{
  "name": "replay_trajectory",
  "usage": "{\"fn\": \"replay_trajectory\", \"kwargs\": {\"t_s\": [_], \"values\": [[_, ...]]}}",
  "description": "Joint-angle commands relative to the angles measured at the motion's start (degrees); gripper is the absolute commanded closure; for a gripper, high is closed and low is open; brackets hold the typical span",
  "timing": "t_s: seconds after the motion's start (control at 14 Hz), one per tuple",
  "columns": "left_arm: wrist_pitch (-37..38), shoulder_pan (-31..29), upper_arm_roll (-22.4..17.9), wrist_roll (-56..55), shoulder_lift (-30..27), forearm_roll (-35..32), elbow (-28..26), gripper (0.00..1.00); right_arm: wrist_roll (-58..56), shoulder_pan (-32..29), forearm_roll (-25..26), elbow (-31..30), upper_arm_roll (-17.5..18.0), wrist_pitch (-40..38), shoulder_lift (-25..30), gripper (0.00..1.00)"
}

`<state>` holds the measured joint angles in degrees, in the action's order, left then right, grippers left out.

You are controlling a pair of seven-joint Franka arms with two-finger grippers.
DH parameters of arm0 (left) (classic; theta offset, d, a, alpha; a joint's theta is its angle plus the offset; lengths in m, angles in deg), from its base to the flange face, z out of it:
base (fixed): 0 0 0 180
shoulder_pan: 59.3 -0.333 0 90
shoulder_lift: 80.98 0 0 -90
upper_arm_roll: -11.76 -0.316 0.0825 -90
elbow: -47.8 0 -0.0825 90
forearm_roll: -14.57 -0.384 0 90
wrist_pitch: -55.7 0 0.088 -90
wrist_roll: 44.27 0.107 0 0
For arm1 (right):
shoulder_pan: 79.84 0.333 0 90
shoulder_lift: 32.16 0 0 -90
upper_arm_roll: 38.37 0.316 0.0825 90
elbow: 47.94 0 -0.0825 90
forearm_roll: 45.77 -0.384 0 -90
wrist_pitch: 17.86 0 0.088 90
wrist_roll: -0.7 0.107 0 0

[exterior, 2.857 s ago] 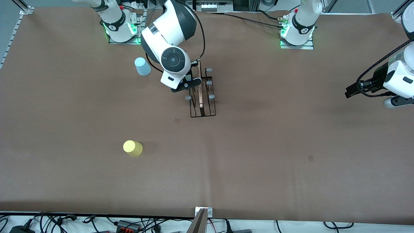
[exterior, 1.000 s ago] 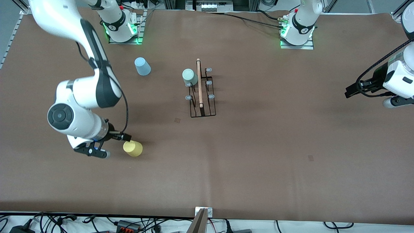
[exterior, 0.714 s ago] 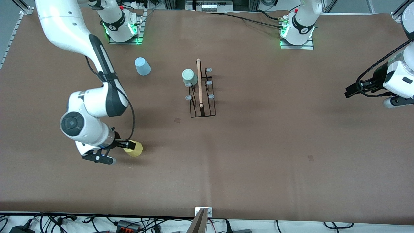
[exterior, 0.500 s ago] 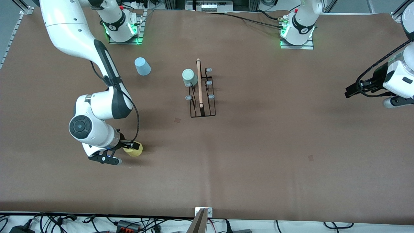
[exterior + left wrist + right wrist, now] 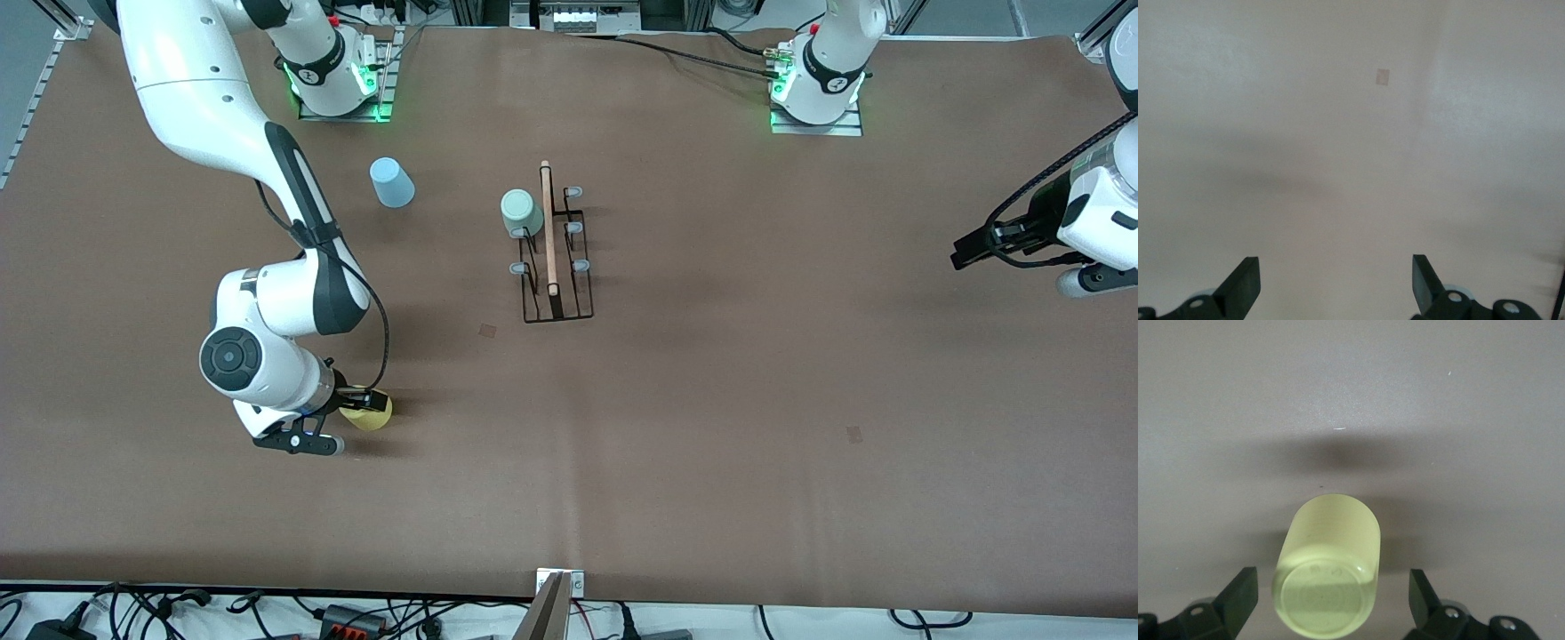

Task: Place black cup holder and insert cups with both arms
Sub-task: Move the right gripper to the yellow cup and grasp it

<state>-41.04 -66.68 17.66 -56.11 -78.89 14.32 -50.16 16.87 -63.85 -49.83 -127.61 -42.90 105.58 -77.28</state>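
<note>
The black cup holder stands upright mid-table, its wooden rod on top. The pale mint green cup sits upside down on one of its pegs, on the side toward the right arm's end. The light blue cup stands upside down on the table, farther toward the right arm's end. The yellow cup stands upside down nearer the front camera. My right gripper is low at it and open, and the yellow cup lies between its fingers with gaps on both sides. My left gripper waits open and empty over bare table.
The brown table mat bears two small tape patches; one shows in the left wrist view. Cables and power strips line the near table edge. The arm bases stand at the farthest edge.
My right arm left the mint green cup on the rack's peg, swung toward the front camera and came down with its open fingers around the yellow cup. The left arm barely moved.
</note>
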Motion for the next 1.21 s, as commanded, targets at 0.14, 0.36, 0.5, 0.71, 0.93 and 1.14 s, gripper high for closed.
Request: {"fn": "replay_trajectory", "kwargs": {"t_s": [0.14,0.36,0.5,0.71,0.93,1.14], "values": [[-0.64,-0.80,-0.01,1.47,-0.60,0.52,-0.91,0.00,-1.93,-0.52,0.80,4.88,0.49,-0.48,-2.86,0.00],[-0.64,-0.80,-0.01,1.47,-0.60,0.60,-0.91,0.00,-2.02,-0.52,0.80,4.97,0.49,-0.48,-3.39,0.07],[-0.64,-0.80,-0.01,1.47,-0.60,0.60,-0.91,0.00,-2.89,-0.52,0.80,4.88,0.49,-0.57,-3.39,0.28],[-0.73,-0.71,0.08,1.48,-0.69,0.43,-0.83,0.00,-2.99,-0.26,0.80,4.97,0.49,-1.88,-2.60,0.67],[-0.64,-0.71,0.25,1.47,-0.78,0.52,-0.74,0.00,-2.99,1.14,0.71,5.41,1.45,-8.45,2.56,0.68],[-0.47,-0.71,0.26,1.47,-0.69,0.52,-0.48,0.00,-0.45,3.25,0.45,5.41,4.70,-16.28,8.99,0.68]]}}
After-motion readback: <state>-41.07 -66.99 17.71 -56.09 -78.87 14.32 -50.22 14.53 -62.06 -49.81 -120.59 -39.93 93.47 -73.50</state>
